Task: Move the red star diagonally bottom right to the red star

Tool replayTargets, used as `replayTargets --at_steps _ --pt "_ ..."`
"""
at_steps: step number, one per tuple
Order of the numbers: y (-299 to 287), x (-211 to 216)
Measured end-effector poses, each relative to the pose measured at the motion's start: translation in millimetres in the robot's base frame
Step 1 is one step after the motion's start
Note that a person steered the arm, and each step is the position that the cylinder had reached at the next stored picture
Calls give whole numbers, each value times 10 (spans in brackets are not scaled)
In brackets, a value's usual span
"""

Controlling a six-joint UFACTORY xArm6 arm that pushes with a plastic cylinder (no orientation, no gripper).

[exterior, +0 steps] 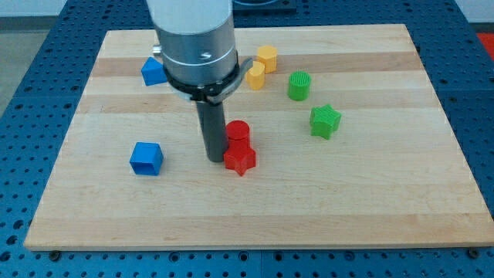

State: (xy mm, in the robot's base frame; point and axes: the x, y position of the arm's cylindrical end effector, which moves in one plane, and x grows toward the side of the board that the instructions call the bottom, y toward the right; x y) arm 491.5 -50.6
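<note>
We're pressing my tip (215, 158) against the red star (240, 159), just right of it; no jaws, nothing held; next, we're judging, shove diagonally down-right.

The arm's grey housing (193, 38) runs off the view's top edge and hides part of the blue block (152, 71) and the yellow block (255, 76) beside it. The rod covers the left edge of the red cylinder (238, 132).

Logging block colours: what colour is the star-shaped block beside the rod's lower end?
Red. The red star shows clearly in the camera view, right of my tip.
</note>
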Motion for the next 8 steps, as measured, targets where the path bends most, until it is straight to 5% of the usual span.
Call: replayTargets --at_steps 3,8 --pt "434 -101" --pt "218 854"
